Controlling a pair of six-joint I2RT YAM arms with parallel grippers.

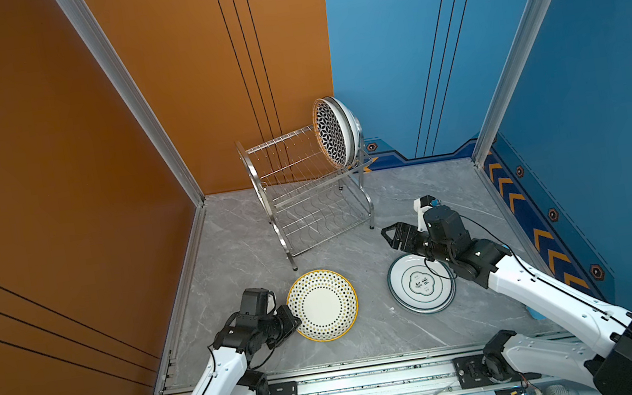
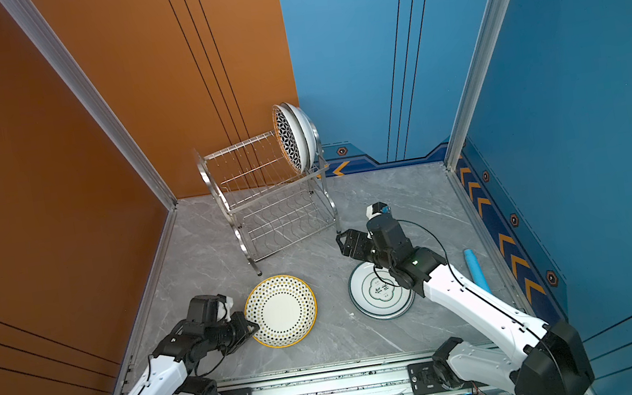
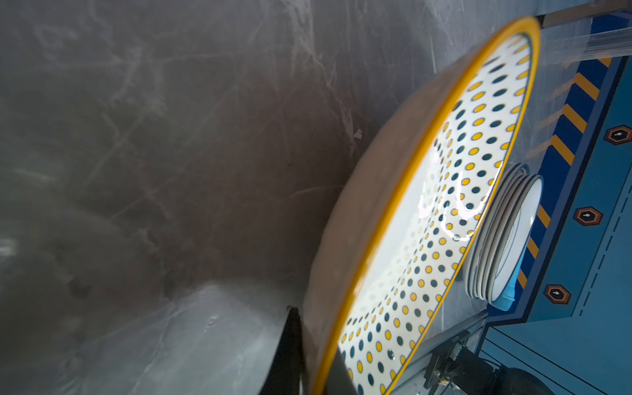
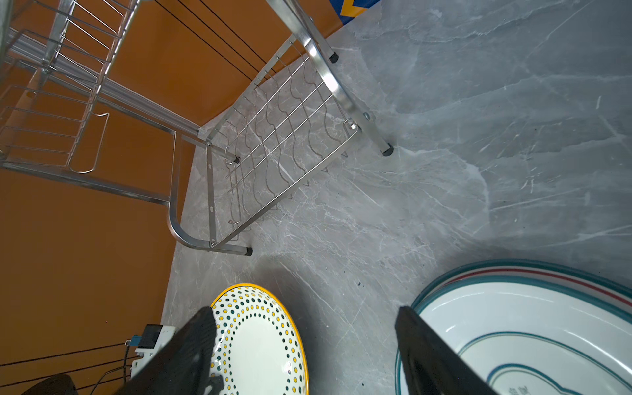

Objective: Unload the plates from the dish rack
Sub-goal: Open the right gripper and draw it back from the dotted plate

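Observation:
A white plate with black and yellow dots and a yellow rim [image 1: 323, 304] [image 2: 280, 310] [image 3: 444, 222] [image 4: 260, 342] sits low over the grey table, slightly tilted. My left gripper [image 1: 296, 321] [image 2: 253, 327] [image 3: 307, 342] is shut on its near-left rim. To its right lies a stack of teal-rimmed plates [image 1: 422, 284] [image 2: 382, 292] [image 4: 530, 325]. My right gripper [image 1: 393, 236] [image 2: 348, 242] [image 4: 304, 314] hangs open and empty above the table, between that stack and the dish rack [image 1: 282, 239] [image 2: 247, 254] [image 4: 328, 75]. Upright plates, the front one black-patterned [image 1: 332, 133] [image 2: 289, 139], stand at the right end of the rack's upper tier.
Orange and blue walls close in the table on the left, back and right. A light blue cylinder [image 2: 476, 270] lies by the right wall. The arms' metal rail [image 1: 373, 379] runs along the front edge. The rack's lower tier holds nothing.

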